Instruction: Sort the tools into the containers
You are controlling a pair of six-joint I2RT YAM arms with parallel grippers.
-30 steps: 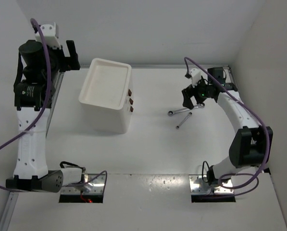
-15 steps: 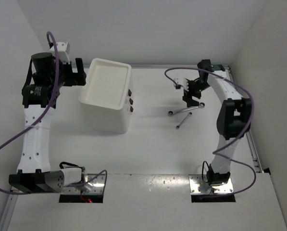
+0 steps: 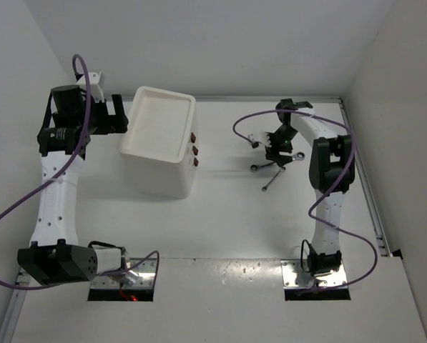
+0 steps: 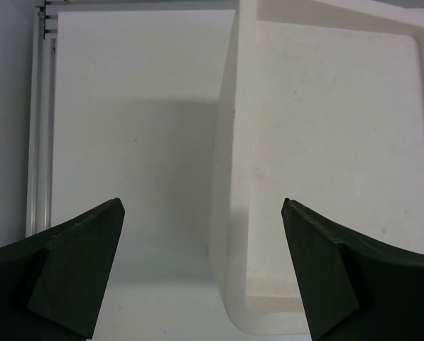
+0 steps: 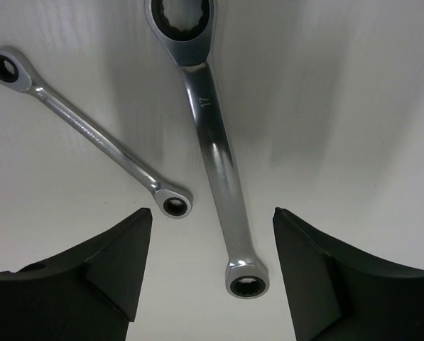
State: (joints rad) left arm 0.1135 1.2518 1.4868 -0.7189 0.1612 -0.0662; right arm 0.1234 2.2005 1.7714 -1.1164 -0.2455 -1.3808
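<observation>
Closing in: the right gripper [image 3: 277, 145] has come down from its spot a second ago and now hangs over the two wrenches at centre right of the overhead frame, its arm folded up tight. Its wrist camera shows the jaws spread wide with the larger wrench [image 5: 216, 153] lying lengthwise between them, untouched, and the smaller wrench [image 5: 91, 131] angled just beside it at upper left — a pick-up looks to be the step in hand. Both tools lie on the table [image 3: 227, 214], well apart from the white box [image 3: 156, 175] at centre left. The left gripper [image 4: 202, 206], also spread and holding nothing, has swung in from the frame's upper left corner to the left rim of the box's top tray [image 4: 234, 128] — whether it touches the box is hard to tell from above. Neither wrench has moved.
</observation>
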